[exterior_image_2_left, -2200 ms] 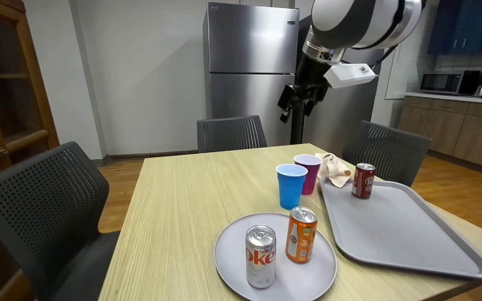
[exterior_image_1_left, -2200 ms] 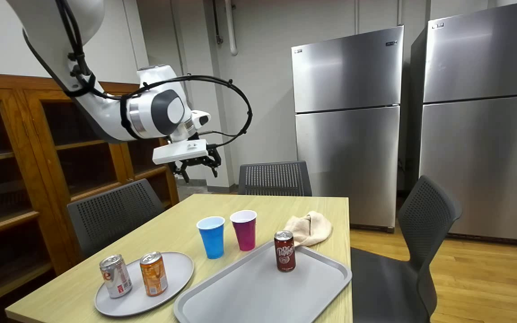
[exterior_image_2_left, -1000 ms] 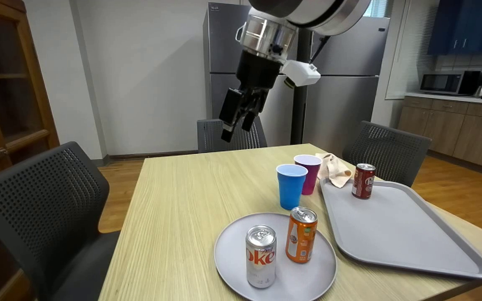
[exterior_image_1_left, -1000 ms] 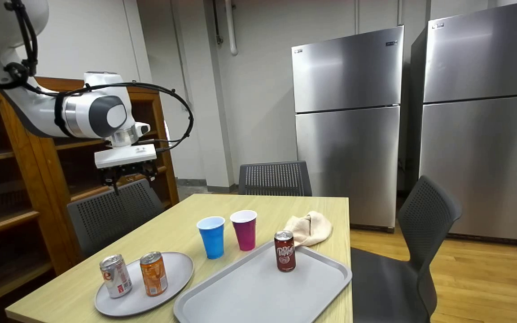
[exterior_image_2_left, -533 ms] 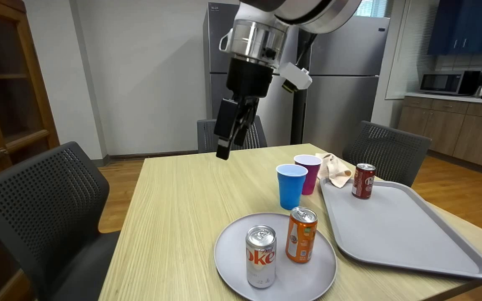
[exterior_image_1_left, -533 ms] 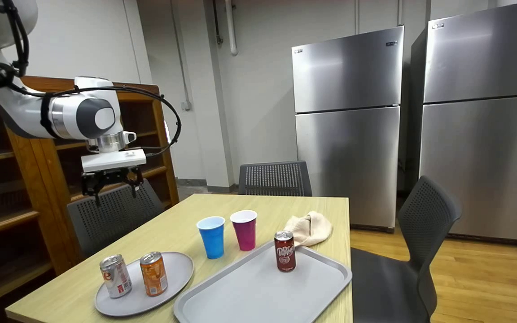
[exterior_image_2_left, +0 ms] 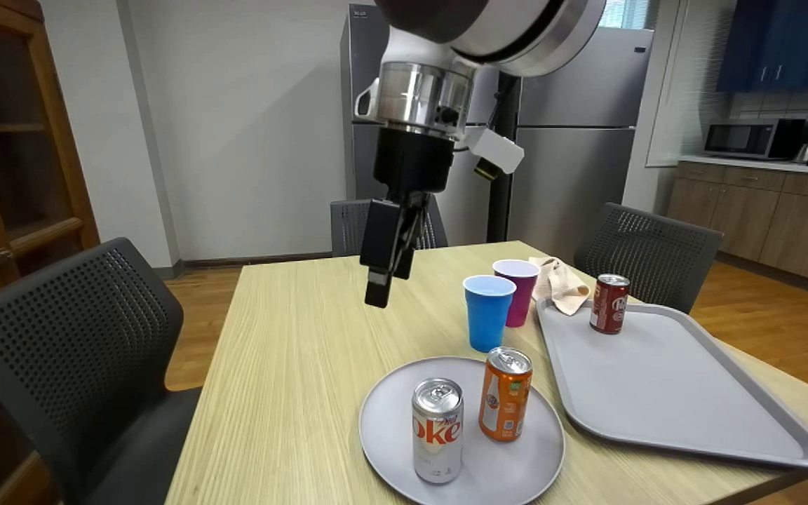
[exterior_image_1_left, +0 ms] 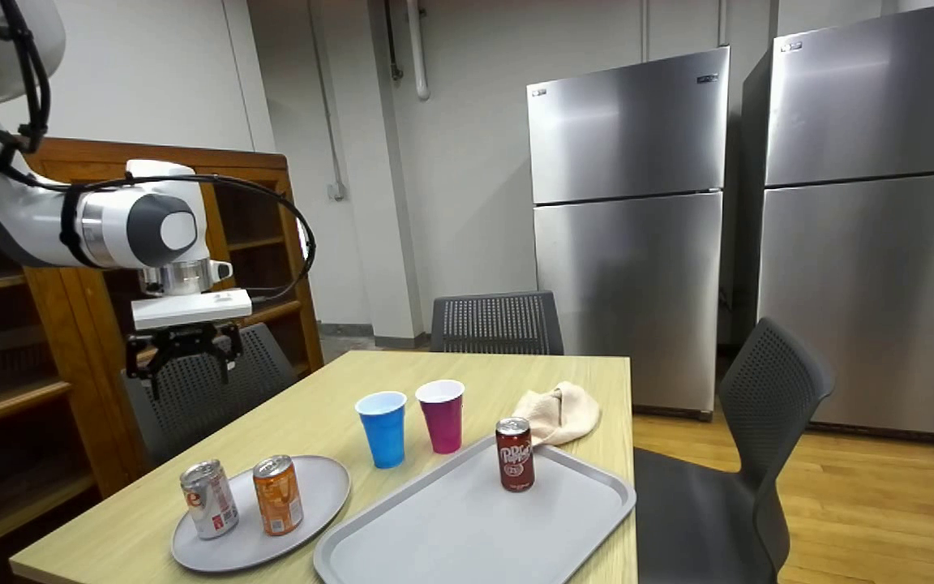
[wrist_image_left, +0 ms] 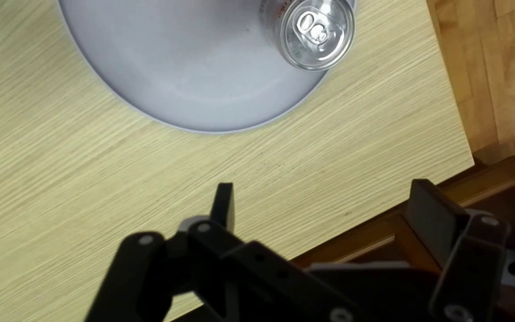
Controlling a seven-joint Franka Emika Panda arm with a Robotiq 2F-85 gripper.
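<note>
My gripper is open, with nothing between its fingers. It points down above the table, and it shows in both exterior views. Nearest is a round grey plate bearing two upright cans. One is a silver Diet Coke can, whose top shows in the wrist view. The other is an orange can, out of the wrist view. In the wrist view the fingers are off the plate's edge, over bare table and beyond the table's edge. The gripper touches nothing.
A blue cup and a purple cup stand beside a grey tray. A Dr Pepper can stands on the tray. A beige cloth lies behind it. Chairs and a wooden cabinet flank the table.
The arm has swung across from the far side toward the plate side of the table, and the gripper has come down lower, pointing more steeply down. The cans, cups, cloth and tray have not moved.
</note>
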